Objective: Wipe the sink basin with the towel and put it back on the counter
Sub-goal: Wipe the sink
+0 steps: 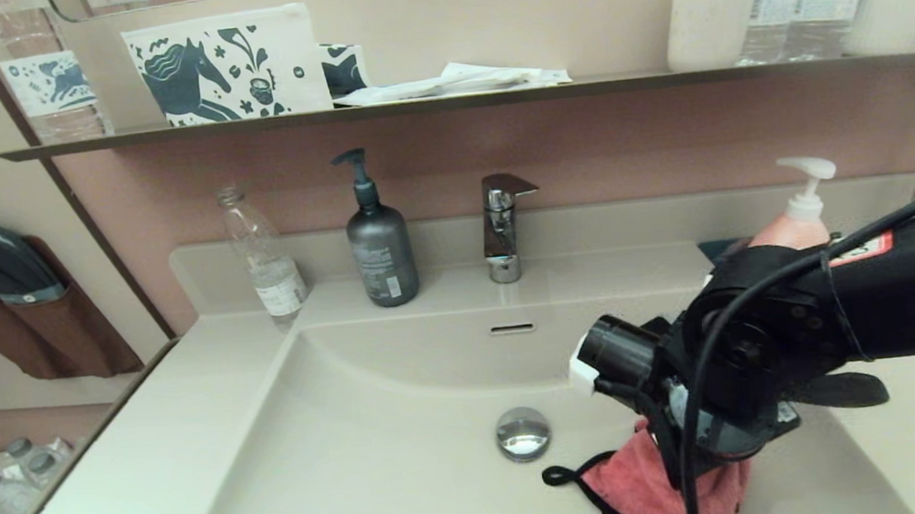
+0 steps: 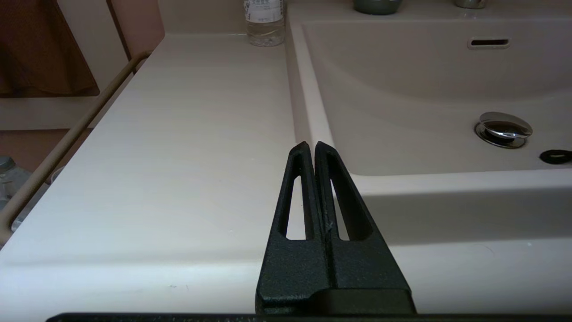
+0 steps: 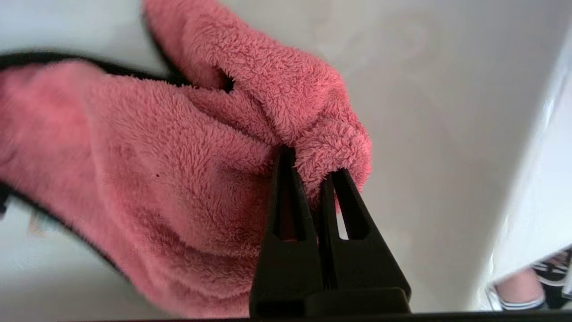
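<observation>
The coral-pink towel (image 1: 652, 492) with black trim lies bunched in the front right of the cream sink basin (image 1: 393, 461), right of the chrome drain plug (image 1: 523, 433). My right gripper (image 3: 310, 163) is shut on a fold of the towel (image 3: 178, 170) and reaches down into the basin. In the head view the wrist hides the fingers. My left gripper (image 2: 311, 146) is shut on nothing and hovers low over the counter (image 2: 178, 156) at the basin's left rim. The left arm is out of the head view.
A clear bottle (image 1: 263, 257), a grey pump bottle (image 1: 380, 247) and the chrome faucet (image 1: 502, 224) stand along the back of the counter. A pink pump soap bottle (image 1: 798, 219) stands at the back right. A dark wall shelf (image 1: 452, 102) with cups and pouches runs above.
</observation>
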